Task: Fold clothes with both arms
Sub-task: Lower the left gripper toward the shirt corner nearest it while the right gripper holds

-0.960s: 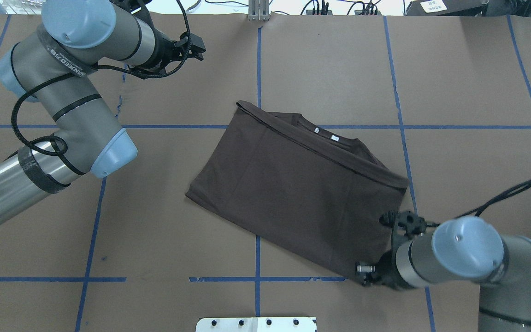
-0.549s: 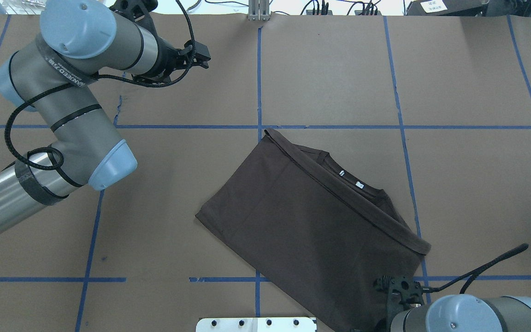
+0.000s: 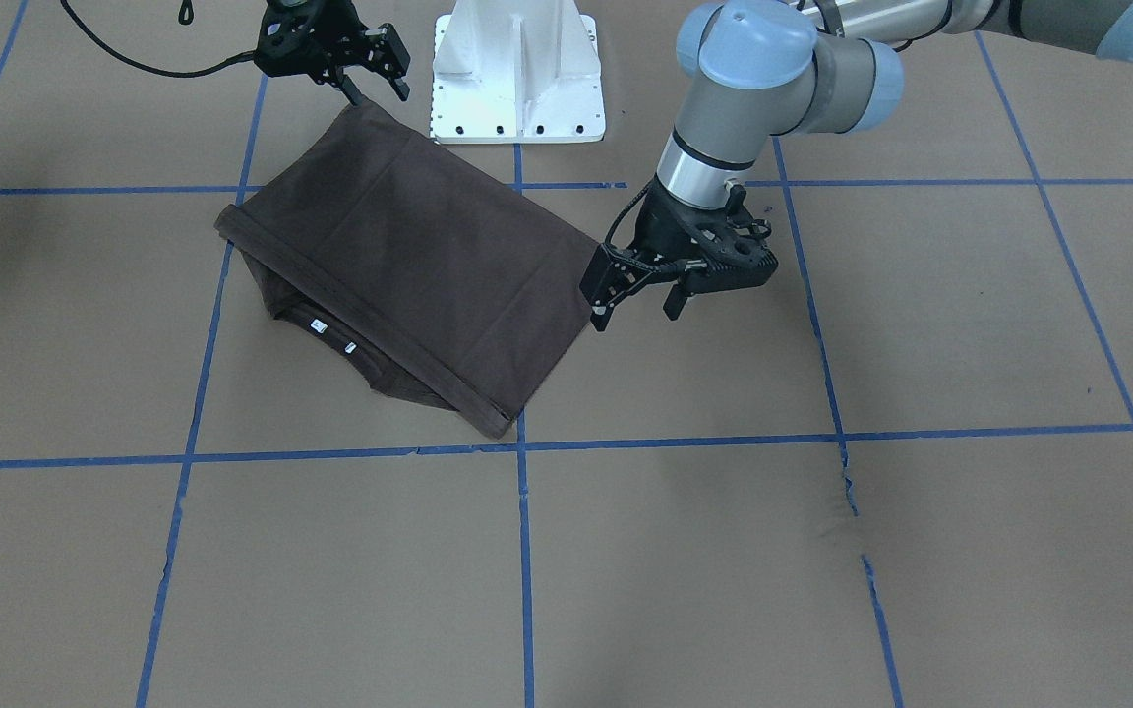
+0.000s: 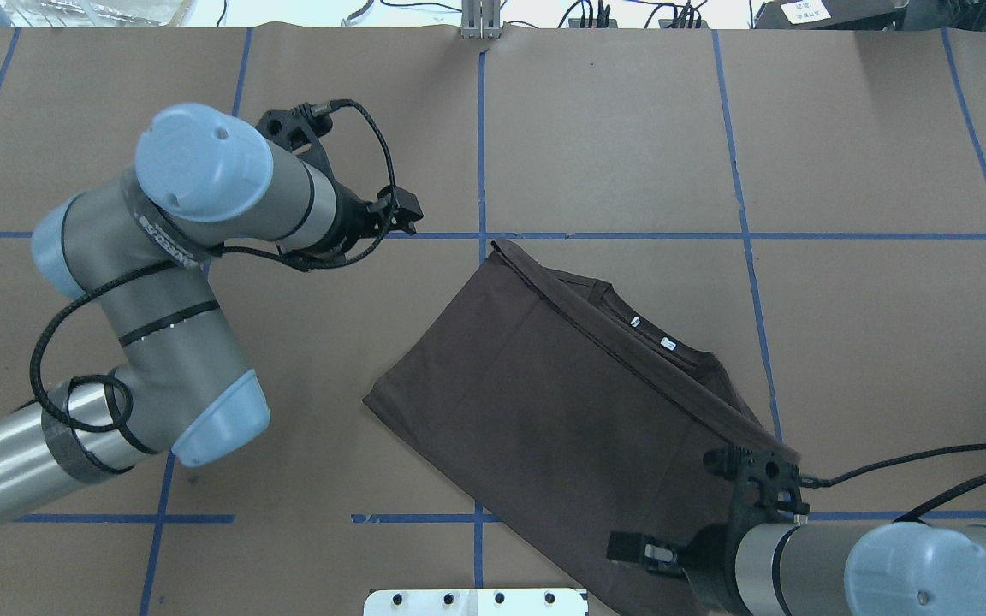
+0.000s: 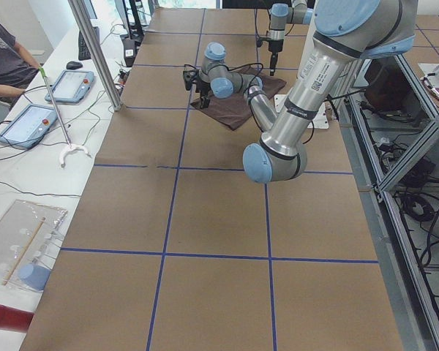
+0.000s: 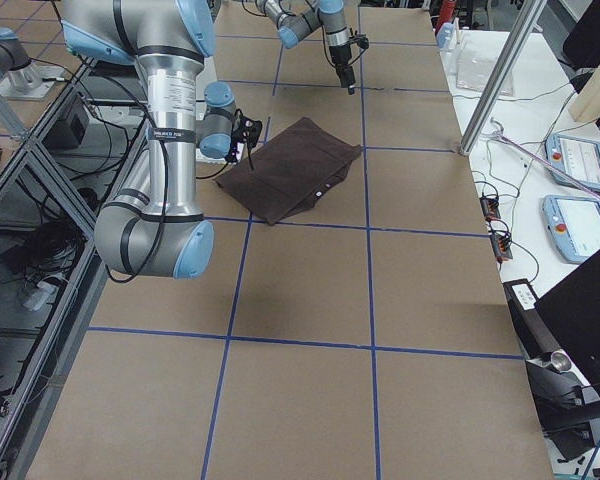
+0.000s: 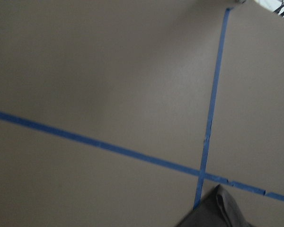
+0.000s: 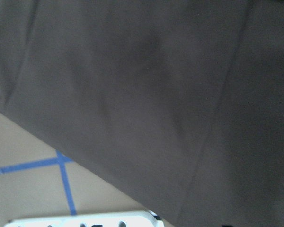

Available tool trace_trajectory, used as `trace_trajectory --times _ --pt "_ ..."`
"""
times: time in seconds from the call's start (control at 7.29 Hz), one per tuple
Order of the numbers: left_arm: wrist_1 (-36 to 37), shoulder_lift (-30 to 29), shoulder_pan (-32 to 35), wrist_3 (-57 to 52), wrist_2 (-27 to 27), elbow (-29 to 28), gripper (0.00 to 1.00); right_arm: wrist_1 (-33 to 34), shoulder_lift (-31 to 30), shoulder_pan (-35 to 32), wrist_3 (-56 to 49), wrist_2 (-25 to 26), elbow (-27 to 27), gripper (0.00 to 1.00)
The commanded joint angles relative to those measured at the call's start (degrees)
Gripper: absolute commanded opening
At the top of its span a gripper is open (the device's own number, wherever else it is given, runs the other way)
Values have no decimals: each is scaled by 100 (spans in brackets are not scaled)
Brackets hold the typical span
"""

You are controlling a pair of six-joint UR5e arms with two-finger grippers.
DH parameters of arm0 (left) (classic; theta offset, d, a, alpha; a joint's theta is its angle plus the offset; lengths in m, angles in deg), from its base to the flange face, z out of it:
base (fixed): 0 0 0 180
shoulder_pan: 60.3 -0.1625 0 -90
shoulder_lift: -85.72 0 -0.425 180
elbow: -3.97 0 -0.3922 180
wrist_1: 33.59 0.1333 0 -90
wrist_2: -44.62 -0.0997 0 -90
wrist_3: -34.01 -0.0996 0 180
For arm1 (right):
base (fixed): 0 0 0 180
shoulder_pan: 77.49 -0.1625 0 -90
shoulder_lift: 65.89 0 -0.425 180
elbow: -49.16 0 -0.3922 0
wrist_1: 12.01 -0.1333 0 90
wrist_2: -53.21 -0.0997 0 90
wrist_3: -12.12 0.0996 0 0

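Near the table's (image 4: 887,171) robot-side edge, the right gripper (image 3: 360,93) has let go of the T-shirt's (image 4: 561,411) corner; the left gripper (image 3: 637,303) hangs open, holding nothing.

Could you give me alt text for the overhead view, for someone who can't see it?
A folded dark brown T-shirt lies askew on a brown table with blue tape lines. The right gripper sits at its near corner; the left gripper hovers apart.

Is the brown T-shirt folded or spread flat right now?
Folded: the T-shirt forms a compact rectangle, with its collar peeking from under the folded-over layer.
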Motion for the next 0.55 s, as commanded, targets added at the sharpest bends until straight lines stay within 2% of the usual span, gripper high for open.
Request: trace_trajectory --times 0.0,0.14,0.41 --pt "68 131 -705 1060 -157 99 100 -5 410 -875 -92 -171 0 100" --pt "103 184 -1012 1352 -454 91 100 21 543 -1184 -267 -416 17 100" --pt "444 255 -1278 1593 -632 47 94 38 780 -1432 -347 -454 184 100"
